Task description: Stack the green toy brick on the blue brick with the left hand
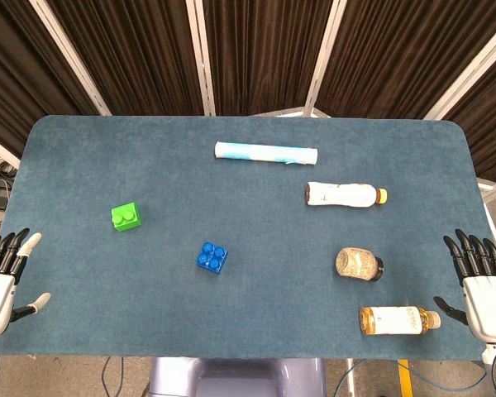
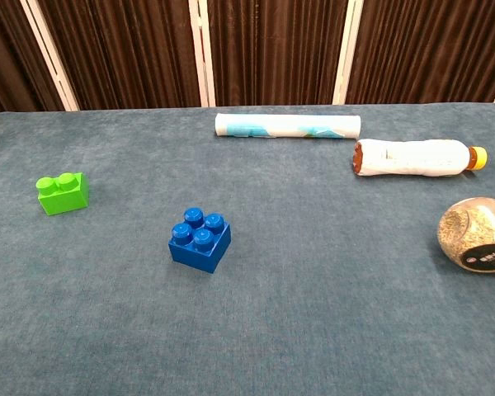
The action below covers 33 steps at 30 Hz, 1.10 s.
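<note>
- The left hand (image 1: 2, 281), white-backed with black fingers, hovers at the near left corner of the blue-felt counter (image 1: 83, 165); its fingers are spread and straight and it holds nothing. The step in hand, as I judge it, is the first reach toward the green brick.
- The right hand (image 1: 484, 285) sits at the near right edge, fingers likewise apart and empty. It has no part in this task and is best left where it is.
- An amber plastic bottle with a pale label (image 1: 397, 320) lies on its side near that right hand, and a small round glass jar of grains (image 1: 359, 264) lies just beyond it; both are well apart from the bricks.
- The blue four-stud toy brick (image 2: 200, 241) stands studs-up near the counter's middle, turned somewhat askew to the counter's edges. The green brick's underside should be matched to that angle before pressing down.
- The green two-stud toy brick (image 2: 62, 193) stands studs-up toward the left edge, a little farther back than the blue one and well apart from it. Pinch it by its flat side walls, not the studs, and lift straight up so it stays level.
- Farther back lie a white plastic bottle with an orange cap (image 1: 344, 195) and a rolled white-and-pale-blue tube (image 1: 265, 152), clear of the likely path.
</note>
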Tool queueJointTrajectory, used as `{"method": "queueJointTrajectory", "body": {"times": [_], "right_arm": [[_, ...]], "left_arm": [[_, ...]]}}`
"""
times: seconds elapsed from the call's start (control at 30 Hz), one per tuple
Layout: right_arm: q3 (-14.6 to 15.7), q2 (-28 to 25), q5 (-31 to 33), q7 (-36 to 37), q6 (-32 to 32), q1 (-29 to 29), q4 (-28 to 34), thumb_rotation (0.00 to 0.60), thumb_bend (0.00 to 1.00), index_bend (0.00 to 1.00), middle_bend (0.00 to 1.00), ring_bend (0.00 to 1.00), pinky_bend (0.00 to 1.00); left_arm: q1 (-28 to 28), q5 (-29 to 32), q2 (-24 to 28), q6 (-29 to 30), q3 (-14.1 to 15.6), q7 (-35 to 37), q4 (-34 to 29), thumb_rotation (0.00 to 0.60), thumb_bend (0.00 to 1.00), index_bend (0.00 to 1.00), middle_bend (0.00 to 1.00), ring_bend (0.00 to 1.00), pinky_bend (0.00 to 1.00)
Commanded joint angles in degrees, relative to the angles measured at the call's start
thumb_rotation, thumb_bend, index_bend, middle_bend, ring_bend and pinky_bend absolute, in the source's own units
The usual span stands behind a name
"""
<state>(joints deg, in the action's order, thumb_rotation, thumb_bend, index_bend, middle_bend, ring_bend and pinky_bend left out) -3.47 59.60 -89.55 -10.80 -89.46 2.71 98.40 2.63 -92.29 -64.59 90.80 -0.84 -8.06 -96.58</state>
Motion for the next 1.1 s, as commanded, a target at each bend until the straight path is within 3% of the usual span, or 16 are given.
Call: {"method": "queueJointTrajectory", "body": {"times": [0.03,0.33,0.6,0.7,0.8,0.93,1.1], "right_arm": [[0.0,0.0,0.0,0.1,0.1,0.0,-0.1,0.600,0.00,0.00,0.00,0.00,0.00],[-0.2,-0.4,0.6,0.9,-0.1,-0.2,0.1,0.600,0.00,0.00,0.00,0.00,0.00],[-1.3,0.5,1.2,-0.3,0.0,0.5,-0.5,0.600,0.00,0.00,0.00,0.00,0.00],[-1.8,0.8,1.8,-0.9,0.1,0.6,-0.7,0.600,0.00,0.00,0.00,0.00,0.00],[-2.3,1.5,3.4,-2.4,1.0,1.1,-1.3,0.600,0.00,0.00,0.00,0.00,0.00],[-3.2,2.1,6.1,-3.1,2.9,1.9,-1.9,0.600,0.00,0.00,0.00,0.00,0.00],[-3.4,2.5,8.3,-4.2,4.4,2.2,-2.6,0.600,0.00,0.00,0.00,0.00,0.00]], "left_arm": [[0.0,0.0,-0.1,0.0,0.0,0.0,0.0,0.600,0.00,0.00,0.00,0.00,0.00],[1.3,1.8,-0.6,-2.3,-1.0,-0.2,0.2,0.600,0.00,0.00,0.00,0.00,0.00],[14.4,15.7,-1.7,-19.3,-11.0,-3.7,-3.2,0.600,0.00,0.00,0.00,0.00,0.00],[18.4,20.4,-3.9,-23.3,-13.7,-6.7,-1.2,0.600,0.00,0.00,0.00,0.00,0.00],[25.3,26.8,-8.3,-31.2,-16.2,-10.0,5.2,0.600,0.00,0.00,0.02,0.02,0.06],[30.1,32.6,-12.6,-36.5,-16.9,-12.4,10.7,0.600,0.04,0.03,0.09,0.08,0.13],[34.3,39.9,-15.8,-42.6,-15.7,-15.5,15.3,0.600,0.05,0.11,0.14,0.13,0.16]]}}
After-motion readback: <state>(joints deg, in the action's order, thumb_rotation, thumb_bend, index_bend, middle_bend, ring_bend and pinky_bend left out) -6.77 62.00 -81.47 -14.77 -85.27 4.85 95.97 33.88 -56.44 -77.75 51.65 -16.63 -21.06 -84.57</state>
